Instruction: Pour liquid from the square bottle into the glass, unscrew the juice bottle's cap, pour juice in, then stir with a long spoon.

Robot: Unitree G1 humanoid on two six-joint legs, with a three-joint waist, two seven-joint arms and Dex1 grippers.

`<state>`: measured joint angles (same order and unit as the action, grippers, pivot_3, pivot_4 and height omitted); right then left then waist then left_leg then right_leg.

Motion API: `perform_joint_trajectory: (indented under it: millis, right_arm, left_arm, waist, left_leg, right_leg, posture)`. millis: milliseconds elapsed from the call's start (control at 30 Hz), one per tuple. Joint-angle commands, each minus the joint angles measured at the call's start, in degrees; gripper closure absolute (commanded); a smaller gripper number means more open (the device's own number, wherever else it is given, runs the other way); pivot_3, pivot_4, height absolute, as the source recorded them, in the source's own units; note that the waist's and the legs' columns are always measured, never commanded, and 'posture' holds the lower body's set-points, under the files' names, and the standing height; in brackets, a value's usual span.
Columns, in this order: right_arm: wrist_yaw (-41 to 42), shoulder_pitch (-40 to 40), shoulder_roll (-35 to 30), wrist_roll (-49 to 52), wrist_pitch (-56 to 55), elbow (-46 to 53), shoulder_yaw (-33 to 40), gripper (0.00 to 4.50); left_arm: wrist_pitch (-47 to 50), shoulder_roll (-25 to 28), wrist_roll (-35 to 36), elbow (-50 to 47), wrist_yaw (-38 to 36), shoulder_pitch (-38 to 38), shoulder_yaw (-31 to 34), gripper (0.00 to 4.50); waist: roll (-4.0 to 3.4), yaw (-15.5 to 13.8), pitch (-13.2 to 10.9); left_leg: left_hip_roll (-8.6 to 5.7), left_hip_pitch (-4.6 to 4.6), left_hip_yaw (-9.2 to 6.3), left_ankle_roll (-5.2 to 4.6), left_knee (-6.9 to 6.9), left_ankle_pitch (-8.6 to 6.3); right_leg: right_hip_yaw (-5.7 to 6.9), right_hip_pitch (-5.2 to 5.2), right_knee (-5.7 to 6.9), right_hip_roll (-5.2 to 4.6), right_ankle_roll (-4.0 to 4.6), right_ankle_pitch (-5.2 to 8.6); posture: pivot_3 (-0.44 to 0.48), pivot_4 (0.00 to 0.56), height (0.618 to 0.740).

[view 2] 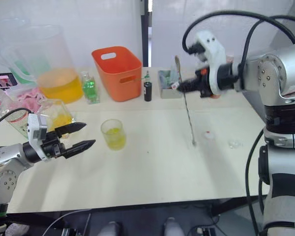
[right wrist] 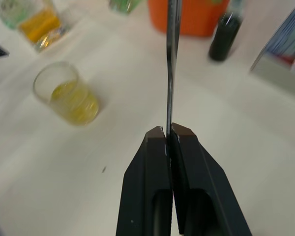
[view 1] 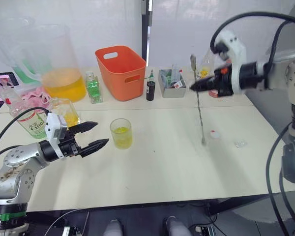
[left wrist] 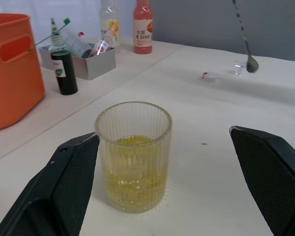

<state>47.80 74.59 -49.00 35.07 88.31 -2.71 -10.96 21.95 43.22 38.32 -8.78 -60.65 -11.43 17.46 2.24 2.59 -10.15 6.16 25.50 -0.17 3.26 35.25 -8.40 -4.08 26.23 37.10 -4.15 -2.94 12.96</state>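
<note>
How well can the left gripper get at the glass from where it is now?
Probably well. The left gripper is open and points at the glass, with bare table between them. The square bottle stands behind the gripper, not in its path.

1. The left arm has silver-grey metal shells, its rounded elbow casing scuffed with dark marks; a green band rings the segment below it.
2. A white block sits on the left wrist; thin black cables loop from it back along the arm.
3. The left gripper has two black fingers, long and tapering to points; their inner faces are finely ribbed.
4. The right arm has large silver-grey cylindrical joints with small round screw recesses and black sections between them; thick black cables arch above it.
5. A white housing tops the right wrist, with a small red-orange part beside it.
6. The right gripper has black fingers with brown-tinted tips.
</note>
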Motion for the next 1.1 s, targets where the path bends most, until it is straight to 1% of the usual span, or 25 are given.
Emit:
perform_joint_trajectory:
  millis: [33, 133, 200, 300, 400, 500, 667, 867, 1000, 1067, 1100]
  right_arm:
    - [0.3, -1.8, 0.0, 1.3, 3.9, -0.6, -1.3, 4.50]
    - [-1.7, -4.4, 2.2, 0.9, 4.2, -4.1, -2.6, 4.50]
    - [-2.4, -6.1, 3.4, 0.3, 4.2, -4.3, -3.6, 4.50]
    - [-3.2, -8.0, 6.2, -1.8, 2.1, -9.3, -5.7, 4.50]
    - [-3.2, -7.9, 8.3, -3.6, 0.3, -14.6, -6.6, 4.50]
    - [-3.0, -7.2, 10.9, -8.4, -7.0, -24.1, -9.2, 4.50]
    - [1.0, -5.8, 13.9, -15.3, -16.7, -33.4, -14.6, 4.50]
    - [4.0, -3.0, 17.6, -21.0, -23.4, -44.5, -14.6, 4.50]
    - [5.6, -0.8, 17.5, -22.8, -23.8, -47.2, -12.7, 3.17]
    - [6.6, 0.1, 17.2, -23.0, -23.1, -47.3, -11.5, 2.52]
    - [7.7, 0.1, 16.4, -23.3, -22.9, -46.4, -11.5, 2.12]
  left_arm:
    - [0.4, 0.7, 0.9, -2.9, -0.1, 0.9, 1.1, 0.02]
    - [1.7, 1.1, 1.6, -4.6, -0.4, 2.6, 1.1, 0.02]
    - [2.7, 1.2, 2.4, -5.7, -0.4, 3.3, 1.5, 0.02]
    - [3.7, 1.2, 3.3, -7.4, 0.2, 4.7, 2.2, 0.02]
    - [4.1, 1.2, 3.5, -8.5, 0.7, 5.7, 2.5, 0.02]
    - [4.6, 1.1, 3.8, -9.9, 1.5, 7.0, 3.3, 0.02]
    - [4.6, 1.0, 3.8, -10.5, 2.4, 8.3, 4.4, 0.02]
    - [4.4, 0.9, 3.7, -10.8, 3.2, 8.7, 4.7, 0.02]
    - [4.8, 1.4, 4.0, -10.6, 2.9, 9.1, 4.8, 0.00]
    - [5.0, 1.8, 3.9, -10.3, 2.7, 9.2, 4.9, 0.00]
    - [4.9, 2.0, 3.6, -9.9, 2.5, 9.2, 4.8, 0.00]
  waist:
    - [0.00, 0.0, 0.0]
    - [0.00, -0.1, 0.0]
    - [0.00, -0.1, 0.0]
    - [0.00, -0.1, 0.0]
    - [0.00, -0.2, 0.0]
    - [0.01, -0.1, 0.0]
    - [0.01, -0.2, 0.0]
    - [0.01, -0.3, 0.0]
    - [0.00, -0.2, 0.0]
    - [0.00, -0.2, 0.0]
    - [0.00, -0.2, 0.0]
  left_leg:
    - [0.00, 0.00, 0.00, 0.00, 0.01, 0.00]
    - [-0.01, 0.02, 0.00, 0.00, 0.05, 0.00]
    - [-0.01, 0.01, 0.00, 0.00, 0.06, 0.00]
    - [-0.01, 0.03, -0.01, 0.00, 0.06, 0.00]
    - [-0.02, 0.03, -0.01, -0.01, 0.07, 0.01]
    - [-0.01, 0.01, -0.02, -0.01, 0.07, 0.01]
    - [-0.02, 0.02, -0.01, -0.01, 0.09, 0.01]
    - [-0.02, 0.02, -0.01, -0.01, 0.10, 0.01]
    - [-0.02, 0.02, -0.01, -0.01, 0.09, 0.01]
    - [-0.02, 0.02, -0.01, -0.01, 0.09, 0.01]
    - [-0.02, 0.02, -0.01, -0.01, 0.09, 0.01]
  right_leg:
    - [0.00, 0.00, 0.00, 0.00, 0.00, 0.00]
    - [0.00, 0.00, 0.00, 0.00, -0.01, -0.01]
    - [-0.01, -0.01, 0.01, 0.01, -0.02, -0.01]
    - [-0.01, -0.02, 0.01, 0.02, -0.03, -0.01]
    - [-0.02, -0.02, 0.01, 0.02, -0.04, -0.02]
    - [-0.02, -0.05, 0.01, 0.04, -0.04, -0.02]
    - [-0.02, -0.05, 0.01, 0.04, -0.06, -0.03]
    - [-0.02, -0.05, 0.02, 0.04, -0.07, -0.04]
    - [-0.01, -0.05, 0.02, 0.04, -0.07, -0.04]
    - [-0.01, -0.04, 0.02, 0.04, -0.07, -0.04]
    - [-0.01, -0.03, 0.02, 0.04, -0.07, -0.04]
  posture:
    - [0.000, 0.150, 0.703]
    - [0.000, 0.150, 0.703]
    - [0.000, 0.150, 0.703]
    - [0.000, 0.150, 0.703]
    - [0.000, 0.150, 0.703]
    - [0.000, 0.150, 0.703]
    - [0.000, 0.150, 0.703]
    - [0.000, 0.150, 0.703]
    - [0.000, 0.150, 0.703]
    - [0.000, 0.150, 0.703]
    - [0.000, 0.150, 0.703]
